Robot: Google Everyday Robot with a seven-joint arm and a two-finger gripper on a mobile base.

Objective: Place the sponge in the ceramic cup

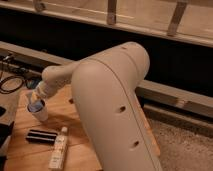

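Note:
A white ceramic cup (40, 113) stands on the left part of the wooden table (85, 131). A blue sponge (33, 106) sits at the cup's mouth, and whether it rests inside or is held above the rim cannot be told. My gripper (35, 98) hangs directly over the cup at the end of the white forearm (60, 77), touching or nearly touching the sponge. The arm's large white upper body (115, 110) fills the middle of the view and hides much of the table.
A black rectangular object (41, 135) lies in front of the cup, and a white bottle (59, 149) lies on its side beside it. Black cable (11, 83) coils left of the table. A dark ledge and railing run behind.

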